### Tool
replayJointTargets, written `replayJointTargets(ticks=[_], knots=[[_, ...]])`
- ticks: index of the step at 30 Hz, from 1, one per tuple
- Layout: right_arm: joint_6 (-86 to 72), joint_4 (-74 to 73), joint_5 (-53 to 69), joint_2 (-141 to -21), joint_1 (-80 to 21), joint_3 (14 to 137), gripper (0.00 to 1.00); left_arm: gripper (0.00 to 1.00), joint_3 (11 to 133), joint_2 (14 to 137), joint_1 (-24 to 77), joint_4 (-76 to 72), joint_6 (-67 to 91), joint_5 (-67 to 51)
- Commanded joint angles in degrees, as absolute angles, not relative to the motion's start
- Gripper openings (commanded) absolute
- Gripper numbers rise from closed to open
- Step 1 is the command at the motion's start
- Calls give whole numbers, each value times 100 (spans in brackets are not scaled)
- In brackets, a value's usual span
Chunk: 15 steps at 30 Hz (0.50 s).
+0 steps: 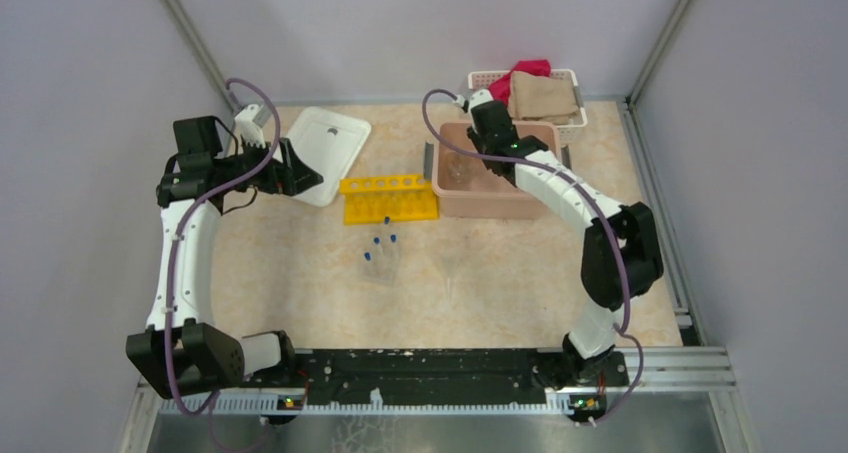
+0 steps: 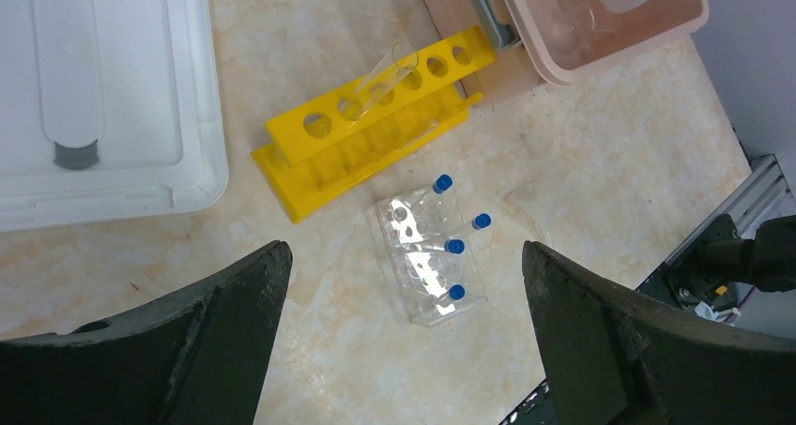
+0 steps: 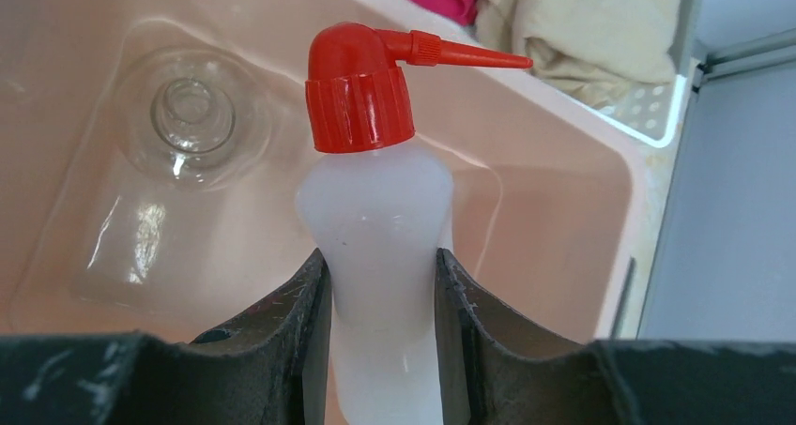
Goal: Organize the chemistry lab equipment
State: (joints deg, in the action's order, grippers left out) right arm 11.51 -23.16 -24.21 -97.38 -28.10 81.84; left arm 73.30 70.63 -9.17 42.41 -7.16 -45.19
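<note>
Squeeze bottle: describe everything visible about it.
The squeeze bottle has a translucent white plastic body that narrows to a ribbed red cap. A thin red nozzle bends sideways from the cap. The right gripper clamps the body between both jaws, over the pink tub and near the flask. Its base is hidden.

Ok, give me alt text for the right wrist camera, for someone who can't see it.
The right end effector grips a white squeeze bottle with a red nozzle over a pink tub, where a clear flask lies. Beyond the tub's rim, a white basket holds red and tan cloths.
</note>
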Motion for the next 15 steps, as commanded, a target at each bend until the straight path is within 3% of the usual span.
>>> replayJointTargets(ticks=[1,5,9,11,13,15], knots=[[1055,-1943,-2310,-9965,-2861,8104,18,99,7389,6981,-959,4156,-765,-4566],[944,-1859,-2206,-10072,-2848,7973,18,99,7415,6978,-959,4217,-836,-4493],[735,-1886,-1838,-10085,-2750,7959,26,99,7424,6991,-960,4234,-855,-4483],[632,-1948,-1645,-10088,-2702,8005,36,99,7427,6995,-959,4236,-857,-4480],[588,-2010,-1542,-10070,-2694,8057,54,99,7426,7003,-958,4228,-851,-4483],[561,-2054,-1541,-10006,-2698,8111,63,99,7414,7013,-965,4228,-833,-4491]])
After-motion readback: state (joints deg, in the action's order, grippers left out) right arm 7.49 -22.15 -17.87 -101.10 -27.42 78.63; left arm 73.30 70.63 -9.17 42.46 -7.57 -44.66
